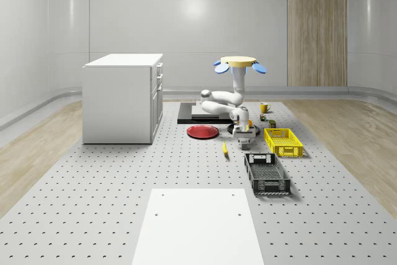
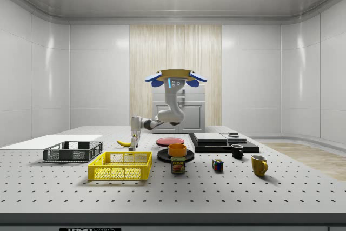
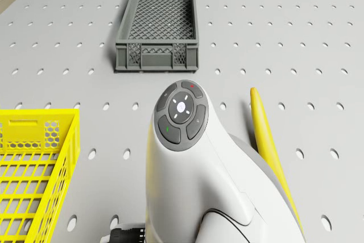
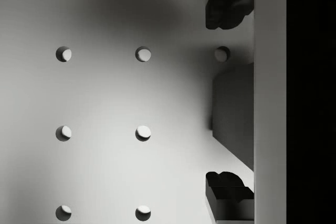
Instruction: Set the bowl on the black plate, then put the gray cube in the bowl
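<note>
We start with the gray perforated table [image 1: 93, 184], over whose middle the yellow-topped drone [image 2: 175, 76] hovers, well clear of the surface, its white arm [image 2: 172, 106] folded down and out toward the side view's left. Below the drone, the round black plate [image 2: 162, 157] already carries the orange bowl [image 2: 177, 149], so we judge the first half of the task done and the cube the thing in hand. The gripper [image 4: 220, 98] hangs low over the table, pointing straight down, between the yellow mesh basket [image 2: 120, 166] and the yellow banana [image 3: 264, 135]. In the wrist view its two dark fingers [image 4: 226, 6] stand apart, holding nothing, and the small gray cube [image 4: 233, 119] lies on the table in the gap between them, a sliver of bare table showing on each side. We take the cube for a light, rigid block with smooth flat faces: it should neither deform nor break, but it could slip from a shallow pinch. We would clamp two opposite faces squarely, around mid-height. How far the fingertips stand above the table we cannot tell.
</note>
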